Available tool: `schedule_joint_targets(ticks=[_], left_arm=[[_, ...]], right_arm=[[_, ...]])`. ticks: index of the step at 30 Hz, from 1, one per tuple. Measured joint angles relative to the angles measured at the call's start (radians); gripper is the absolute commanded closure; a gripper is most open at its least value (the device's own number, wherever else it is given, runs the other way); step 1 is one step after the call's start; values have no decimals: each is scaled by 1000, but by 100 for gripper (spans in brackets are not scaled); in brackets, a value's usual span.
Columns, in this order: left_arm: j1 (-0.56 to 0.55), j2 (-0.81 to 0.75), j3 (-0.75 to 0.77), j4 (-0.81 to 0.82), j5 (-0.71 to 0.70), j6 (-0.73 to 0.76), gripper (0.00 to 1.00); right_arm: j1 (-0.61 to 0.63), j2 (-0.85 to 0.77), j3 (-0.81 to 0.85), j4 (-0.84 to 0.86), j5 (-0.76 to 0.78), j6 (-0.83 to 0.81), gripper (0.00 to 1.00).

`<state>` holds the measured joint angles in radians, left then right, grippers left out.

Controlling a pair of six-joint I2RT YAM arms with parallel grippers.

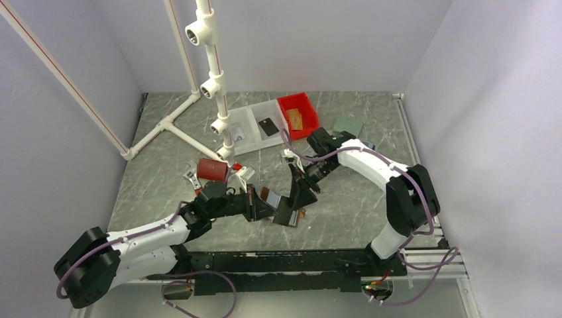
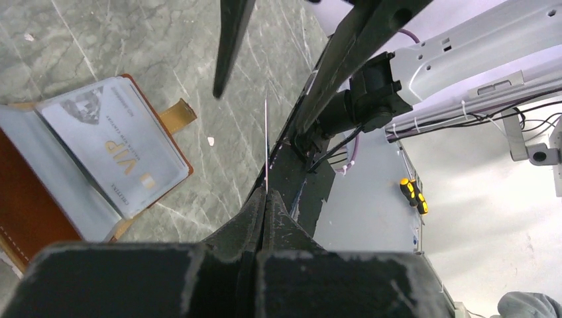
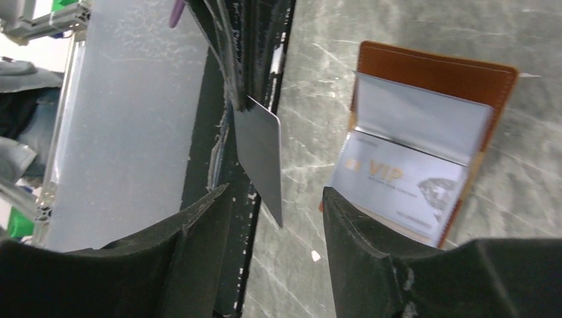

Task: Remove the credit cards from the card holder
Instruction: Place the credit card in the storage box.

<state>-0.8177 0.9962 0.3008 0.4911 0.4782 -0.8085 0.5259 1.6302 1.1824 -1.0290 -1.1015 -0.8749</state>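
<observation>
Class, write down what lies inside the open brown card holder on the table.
Inside the card holder are clear sleeves; one shows a pale card marked VIP. Any cards beneath it are covered and cannot be seen.

Left wrist view: held card (image 2: 266,142) sits edge-on in the left tool (image 2: 265,195), just a thin line, face unreadable. Card holder (image 2: 40,199) is cut off at the left edge. Right wrist view: that card's upper end is buried between the tool's fingers. VIP card (image 3: 397,182) small print is blurred. Top view: holder mostly covered.
</observation>
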Motion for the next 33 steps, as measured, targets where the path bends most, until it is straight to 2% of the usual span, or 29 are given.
schedule_joint_targets(ticks=[2,3,5,7,11,12,14,18,20,27,30,33], left_arm=[[-3,14,6,9,0,3,100],[-6,19,8,11,0,5,100],[-8,20,8,14,0,9,100],[-10,20,8,13,0,12,96],[-10,0,12,-23,-28,28,48],[-11,-23,13,-57,-50,23,39],[-11,-80,13,-122,-94,29,27],[-11,-301,11,-293,-228,10,6],[-10,-447,10,-389,-299,-9,1],[-11,-839,10,-740,-439,-79,1],[-10,-939,10,-857,-477,-103,1],[-10,-980,10,-934,-502,-122,1]], right_arm=[[21,12,0,-13,-9,-9,59],[29,18,0,-22,-11,-14,70],[35,26,2,-37,-20,-30,100],[36,38,12,-65,-31,-51,100],[36,55,36,-109,-37,-75,100],[37,56,39,-113,-34,-76,100],[35,56,46,-115,-23,-75,100],[17,40,45,-74,47,-36,100],[6,-6,28,-5,112,1,100],[-2,-231,-34,307,452,18,100],[-2,-218,-23,466,568,-19,100],[2,-129,16,600,660,-59,100]])
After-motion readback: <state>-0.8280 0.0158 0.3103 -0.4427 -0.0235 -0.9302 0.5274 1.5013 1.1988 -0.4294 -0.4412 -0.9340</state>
